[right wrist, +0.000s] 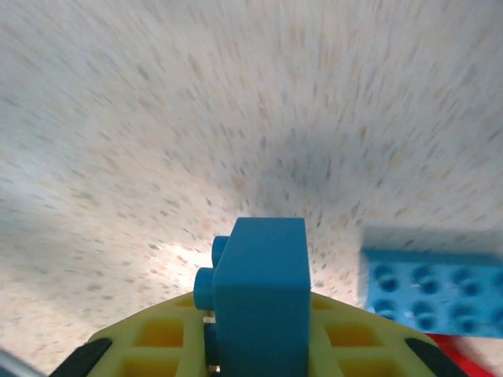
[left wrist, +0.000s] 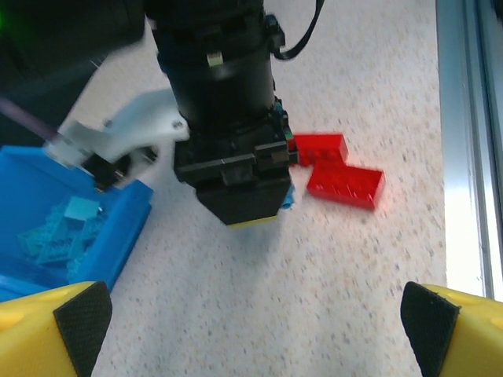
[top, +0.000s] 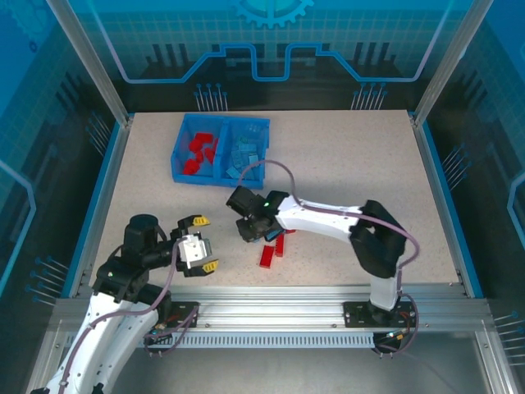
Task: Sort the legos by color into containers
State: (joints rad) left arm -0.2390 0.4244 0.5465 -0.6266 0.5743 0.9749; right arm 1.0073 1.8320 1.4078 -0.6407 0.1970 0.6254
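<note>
As seen from the right wrist, closed on one blue brick: the right jaws, with yellow finger pieces on both sides of the brick and its studs turned to the left. Held low over the speckled tabletop, not touching it. Just right of these jaws, a second blue brick, lying flat with studs up.

From the left wrist, the same right jaws pointing down at the tabletop, a small corner of blue visible at their tip. Close beside them, on the side away from the tray, two red bricks, flat on the tabletop and set against each other in a step.

Beyond the right jaws and a little to their left in the top view, the blue tray, near but apart from them. Red pieces in its left compartment, light blue pieces in its right compartment, with a middle wall between.

Left jaws wide open, holding nothing, with yellow fingertips and black pads far apart. Above bare tabletop, left of the right jaws, and facing toward them.
</note>
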